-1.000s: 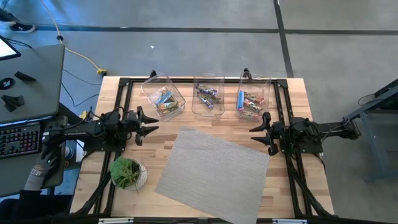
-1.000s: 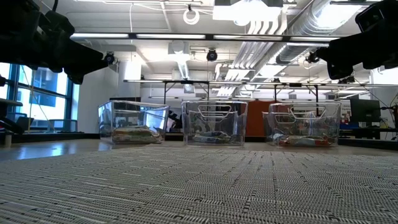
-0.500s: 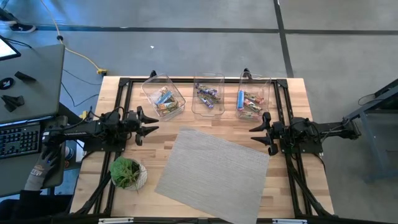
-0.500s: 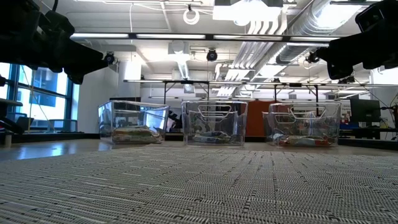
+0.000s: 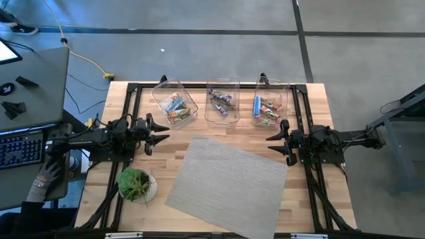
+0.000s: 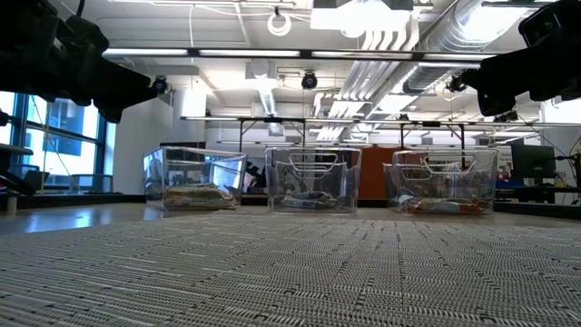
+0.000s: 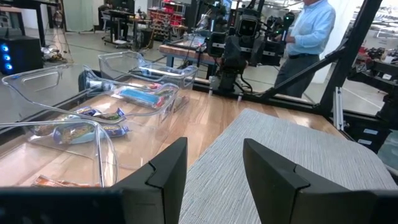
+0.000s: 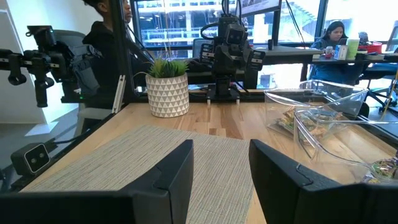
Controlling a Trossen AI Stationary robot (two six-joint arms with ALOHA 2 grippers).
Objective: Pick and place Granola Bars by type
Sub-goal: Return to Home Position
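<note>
Hovering mid-left and mid-right in the high view, my left gripper (image 5: 159, 131) and right gripper (image 5: 273, 145) gape empty. Granola Bars (image 5: 223, 101) lie in the upper-centre bins (image 5: 222, 82); a careless swing could clip one.

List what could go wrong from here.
1. The left bin sits visibly rotated; later drops there might clip its wall.
2. A blue bar lies beside the red bars in the right bin; it may be mis-sorted.
3. A person's hand is close to the left arm; a sudden arm move could strike it.
</note>
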